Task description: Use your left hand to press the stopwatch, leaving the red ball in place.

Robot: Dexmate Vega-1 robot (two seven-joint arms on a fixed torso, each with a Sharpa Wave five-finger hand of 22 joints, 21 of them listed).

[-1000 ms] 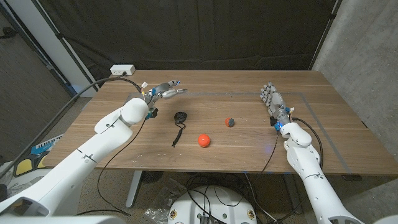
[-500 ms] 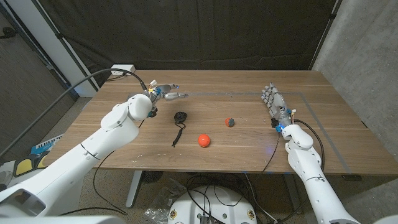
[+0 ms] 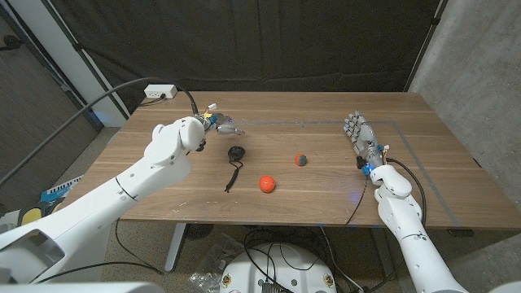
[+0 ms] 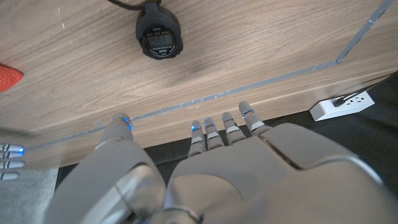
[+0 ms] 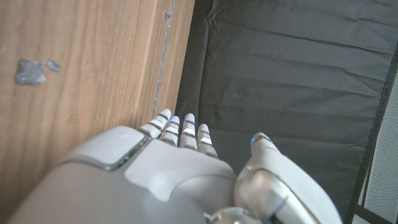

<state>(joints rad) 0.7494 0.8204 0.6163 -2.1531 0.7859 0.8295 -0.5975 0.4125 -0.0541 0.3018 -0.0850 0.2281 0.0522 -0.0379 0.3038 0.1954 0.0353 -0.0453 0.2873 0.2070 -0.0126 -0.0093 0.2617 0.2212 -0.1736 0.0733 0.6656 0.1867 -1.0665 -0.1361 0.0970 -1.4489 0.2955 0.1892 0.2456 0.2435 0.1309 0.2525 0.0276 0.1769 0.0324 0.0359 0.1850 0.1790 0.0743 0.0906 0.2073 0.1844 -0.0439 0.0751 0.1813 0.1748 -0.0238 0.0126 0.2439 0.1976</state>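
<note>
The black round stopwatch (image 3: 236,154) lies on the wooden table (image 3: 326,195), its cord trailing toward the front edge. In the left wrist view its display faces up (image 4: 160,36). My left hand (image 3: 221,124) hovers just behind it, fingers spread (image 4: 211,134) and holding nothing. The red ball (image 3: 267,184) sits in front of and to the right of the stopwatch; its edge shows in the left wrist view (image 4: 9,76). My right hand (image 3: 361,135) stands at the table's right side, fingers straight (image 5: 180,127) and empty.
A small grey and red object (image 3: 301,159) lies right of the stopwatch. A white power strip (image 3: 160,91) sits beyond the table's back left corner (image 4: 341,104). A thin tape line (image 3: 285,122) runs along the back of the table. A black curtain (image 3: 285,41) hangs behind.
My left arm has swung in and its elbow has risen. The left hand's fingers have dipped slightly toward the stopwatch. The right hand, ball and stopwatch have stayed put.
</note>
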